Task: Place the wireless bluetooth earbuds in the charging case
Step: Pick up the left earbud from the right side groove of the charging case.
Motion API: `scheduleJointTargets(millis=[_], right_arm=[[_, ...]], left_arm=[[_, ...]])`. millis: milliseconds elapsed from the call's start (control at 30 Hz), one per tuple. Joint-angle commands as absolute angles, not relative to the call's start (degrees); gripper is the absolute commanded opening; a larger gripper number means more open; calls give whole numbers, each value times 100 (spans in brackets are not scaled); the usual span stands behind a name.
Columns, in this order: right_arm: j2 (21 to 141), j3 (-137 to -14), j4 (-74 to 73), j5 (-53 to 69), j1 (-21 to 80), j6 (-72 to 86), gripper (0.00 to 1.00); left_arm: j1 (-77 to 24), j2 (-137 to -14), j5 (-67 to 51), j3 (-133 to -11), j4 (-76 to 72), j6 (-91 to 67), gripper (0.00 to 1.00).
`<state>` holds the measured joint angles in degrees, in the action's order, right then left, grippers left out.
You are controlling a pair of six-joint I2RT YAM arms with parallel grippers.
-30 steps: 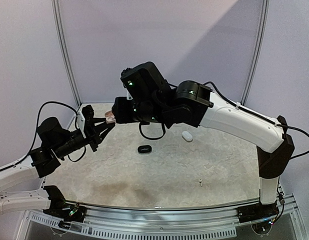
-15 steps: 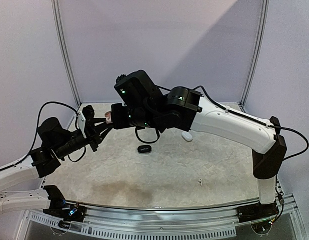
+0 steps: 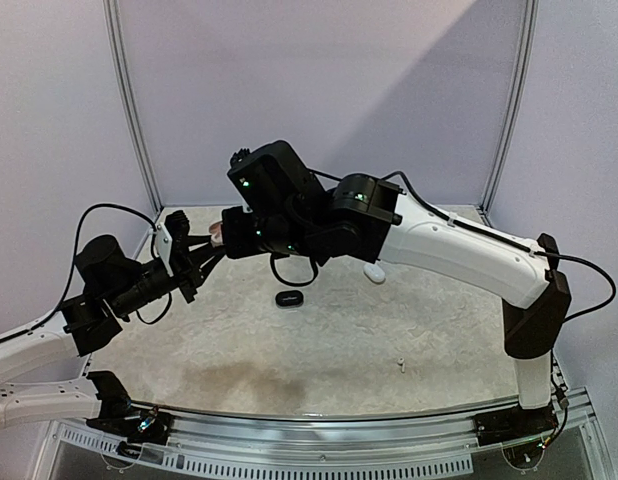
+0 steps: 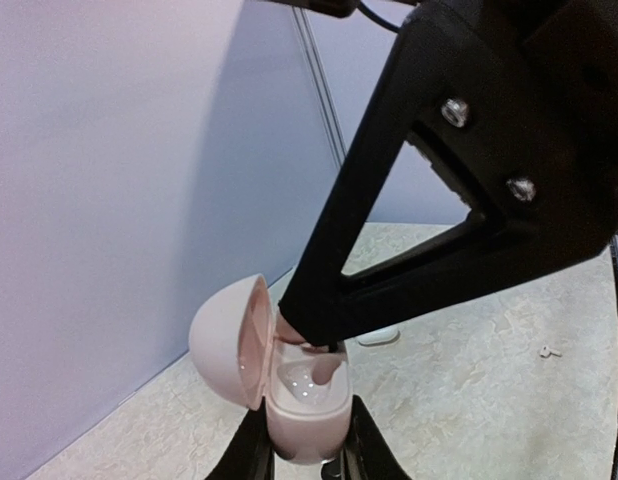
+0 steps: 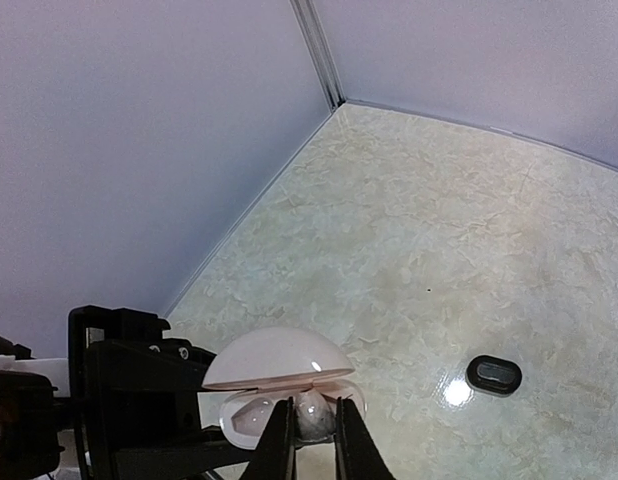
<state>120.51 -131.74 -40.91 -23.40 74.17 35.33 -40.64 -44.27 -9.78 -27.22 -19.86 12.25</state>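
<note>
The right end effector (image 5: 314, 412) is pressed nearly together, pinching a pale earbud (image 4: 325, 371) at a well of the open pink charging case (image 4: 301, 408). The left end effector (image 4: 307, 452) clamps that case upright in mid-air, probably to steady the seating. The raised lid (image 4: 227, 340) crowds the frame's left; the bench (image 3: 439, 330) lies well below, a loose white earbud (image 3: 399, 364) at its lower right.

Left arm (image 3: 49, 345) stretches up from the near left corner of the surface, wrist level and pointed toward the centre, left jaws clamped on the base of the charging case (image 4: 304, 408). Right arm (image 3: 459, 245) arcs across from the right, wrist pitched down, right jaws narrowed about a pale earbud (image 5: 311, 413).
</note>
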Motion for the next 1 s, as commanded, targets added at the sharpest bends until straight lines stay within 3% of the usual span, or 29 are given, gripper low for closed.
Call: scheduleJointTargets(millis=[0,500,967], right_arm=[[12253,-13271,-4166,-2090,7479,3425,2],[11260,-12209,-3119,-1526,7478,2191,0],[11051,-12184,-3450,-1096,7478,1661,0]], left_arm=[[-4175,-4363,-1000,-2747,-2170,1275,0],[-4166,-4086,-1341,-2710,-1613,1010,0],[-4166,-3947,-1775,-2765,-1317,932,0]])
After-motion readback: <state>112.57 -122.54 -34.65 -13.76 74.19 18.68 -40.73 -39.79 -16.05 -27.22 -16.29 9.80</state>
